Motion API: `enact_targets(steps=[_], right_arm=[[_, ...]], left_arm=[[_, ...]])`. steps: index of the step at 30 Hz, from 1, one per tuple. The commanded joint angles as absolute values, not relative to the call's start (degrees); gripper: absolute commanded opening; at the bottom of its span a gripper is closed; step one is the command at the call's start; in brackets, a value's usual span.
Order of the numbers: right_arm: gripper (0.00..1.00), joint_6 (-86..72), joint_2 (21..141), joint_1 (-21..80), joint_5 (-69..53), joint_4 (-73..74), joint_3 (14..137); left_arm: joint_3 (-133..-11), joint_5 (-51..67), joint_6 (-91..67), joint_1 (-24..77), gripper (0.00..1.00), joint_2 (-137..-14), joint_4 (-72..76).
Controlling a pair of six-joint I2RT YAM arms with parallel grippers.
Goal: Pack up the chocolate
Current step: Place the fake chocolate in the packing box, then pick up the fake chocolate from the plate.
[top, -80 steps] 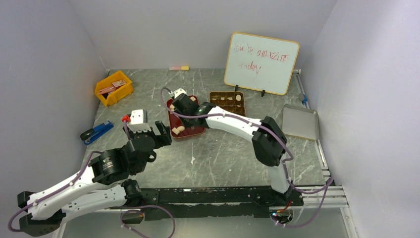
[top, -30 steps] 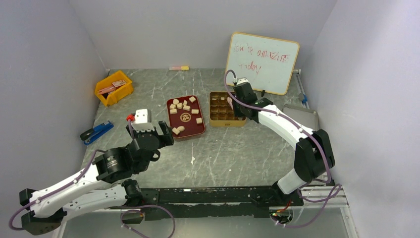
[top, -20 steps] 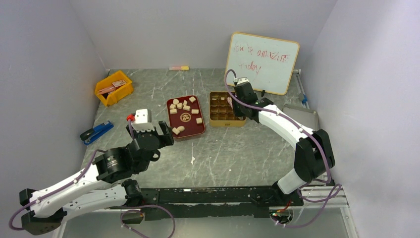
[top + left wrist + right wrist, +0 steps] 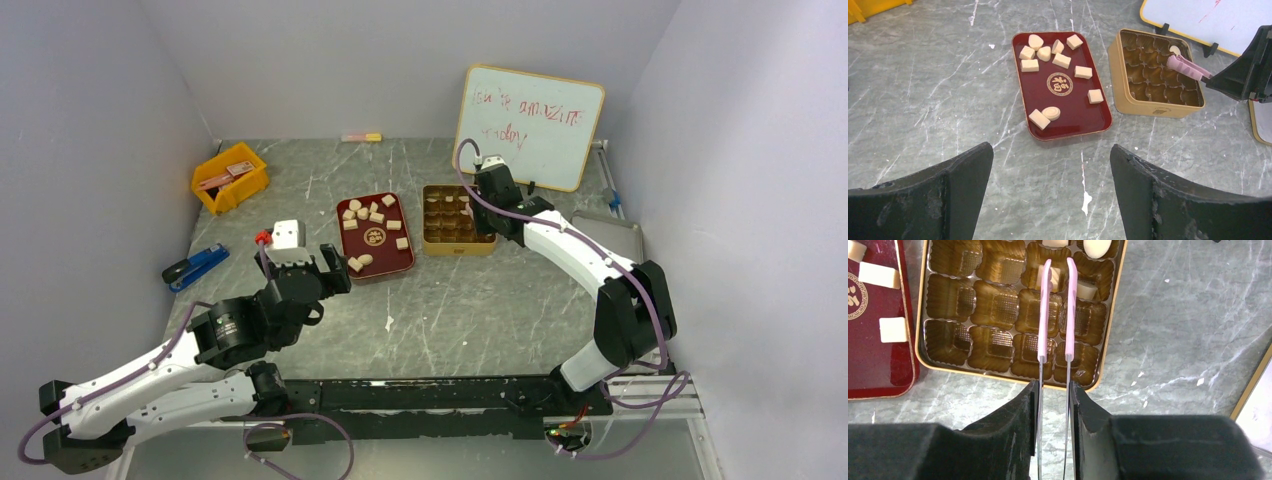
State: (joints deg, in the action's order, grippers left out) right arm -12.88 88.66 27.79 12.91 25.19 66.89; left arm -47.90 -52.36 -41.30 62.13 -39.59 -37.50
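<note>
Over the gold tin (image 4: pixel 993 305), got the right gripper (image 4: pixel 1054 390) clamped tight on pink tweezers (image 4: pixel 1043 315), tips a little apart above a cell near the far row. Seeing one piece of chocolate (image 4: pixel 1053 275) beneath the left tip, not pinched, just sitting in its cell. Only a few pieces in the tin. Spotting ten or so more loose in the dark red tray (image 4: pixel 1068 112), just left of the tin. Got the left gripper (image 4: pixel 1050 155) hanging wide open and empty above the surface (image 4: pixel 923 100), near side of the tray.
</note>
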Motion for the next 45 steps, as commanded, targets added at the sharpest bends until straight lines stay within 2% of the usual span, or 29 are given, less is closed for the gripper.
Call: enact_targets(steps=[1,20,25,35,45], right_arm=[[0.23,-12.3,86.2,27.6,12.2,23.2,69.1],[0.21,-11.6,82.3,27.8,9.0,22.2,71.2],[0.21,-11.4,81.6,30.9,7.0,20.8,70.8],[0.21,-9.9,87.8,41.7,7.2,18.9,75.4],[0.21,-6.9,94.8,43.5,2.8,16.2,79.9]], left_arm=[[-49.0,-52.5,-42.2,62.4,0.91,-39.5,-36.5],[-48.8,-52.3,-42.8,62.4,0.91,-39.9,-36.4],[-48.9,-52.3,-42.9,62.4,0.91,-40.3,-36.3],[-49.2,-52.2,-43.2,62.4,0.91,-40.7,-36.4],[-49.9,-52.3,-42.6,62.4,0.91,-40.5,-36.7]])
